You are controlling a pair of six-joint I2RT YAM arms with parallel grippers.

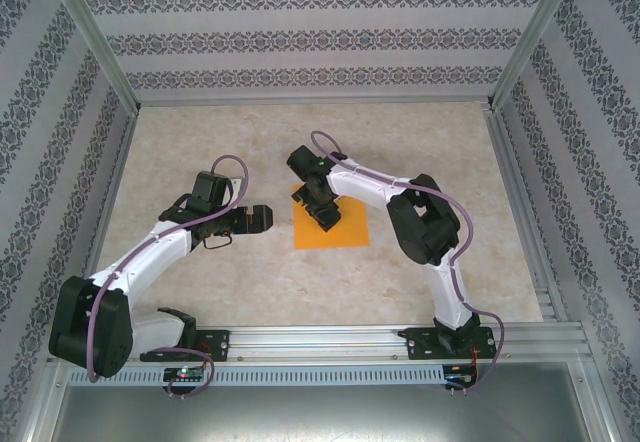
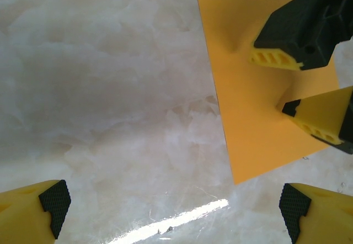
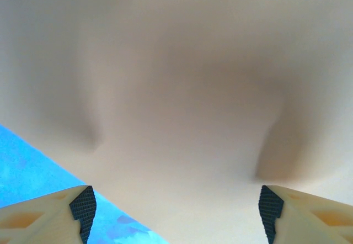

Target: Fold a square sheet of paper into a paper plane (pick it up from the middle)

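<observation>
The square sheet of paper (image 1: 340, 230) is bright orange and lies flat and unfolded on the table; the paper plane is out of view. My right gripper (image 1: 322, 208) points down over the sheet's far-left part, open, with both fingertips spread wide at the paper's surface. In the left wrist view its fingers (image 2: 276, 59) stand on the sheet (image 2: 248, 117). In the right wrist view the sheet (image 3: 176, 89) looks washed-out beige between the open right gripper (image 3: 176, 208). My left gripper (image 1: 258, 219) hovers just left of the sheet, open and holding nothing (image 2: 174, 211).
The marbled tabletop (image 1: 220, 282) is bare around the sheet. Patterned walls with metal posts (image 1: 95, 52) close in the left, back and right sides. A metal rail (image 1: 330, 340) with both arm bases runs along the near edge.
</observation>
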